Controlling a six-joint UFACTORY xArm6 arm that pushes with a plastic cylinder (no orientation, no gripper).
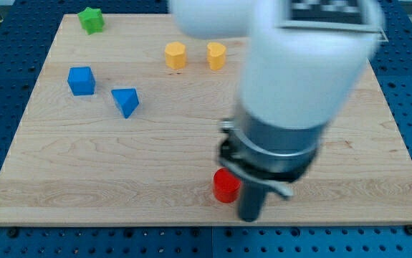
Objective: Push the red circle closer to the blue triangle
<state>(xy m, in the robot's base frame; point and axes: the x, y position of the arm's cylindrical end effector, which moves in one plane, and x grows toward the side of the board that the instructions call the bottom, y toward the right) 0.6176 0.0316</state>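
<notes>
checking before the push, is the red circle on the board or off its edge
On the board. The red circle sits on the wooden board near its bottom edge, just left of my tip.

You see a red circle (pixel 226 185), blue triangle (pixel 126 102), blue cube (pixel 81 80), green block (pixel 91 19) and two yellow blocks (pixel 175 54) (pixel 216 55) on a pale wood board (pixel 84 172).

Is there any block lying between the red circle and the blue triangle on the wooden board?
No. In the camera view, only bare wooden board separates the red circle block from the blue triangle block.
</notes>
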